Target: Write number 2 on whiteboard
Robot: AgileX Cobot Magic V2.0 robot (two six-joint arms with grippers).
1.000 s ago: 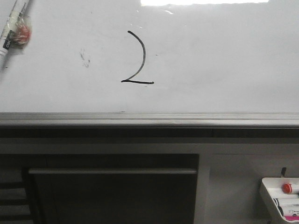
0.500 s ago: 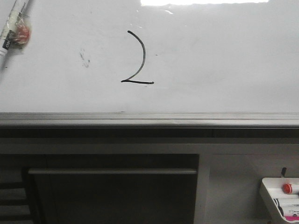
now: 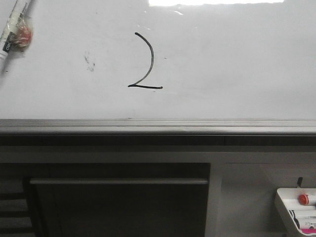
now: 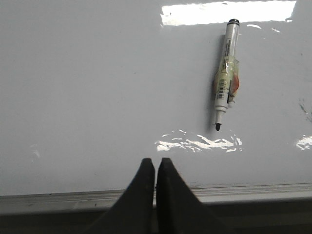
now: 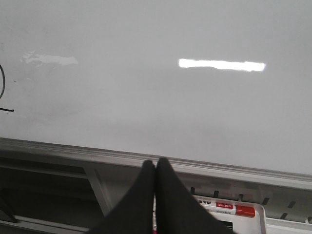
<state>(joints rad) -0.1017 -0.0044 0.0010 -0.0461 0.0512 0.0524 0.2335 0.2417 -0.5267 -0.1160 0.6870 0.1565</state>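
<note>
Thin black number 2 (image 3: 144, 61) on glossy whiteboard (image 3: 237, 64).

Handwritten number 2 (image 3: 144, 62) on whiteboard (image 3: 237, 59)

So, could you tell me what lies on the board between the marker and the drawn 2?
In the front view, only a small dark smudge on the whiteboard separates the marker from the number 2.

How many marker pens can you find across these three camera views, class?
2. One uncapped marker lies on the whiteboard, left of the number 2. One red-capped marker lies in the white tray below the board's right end. More may be hidden there.
</note>
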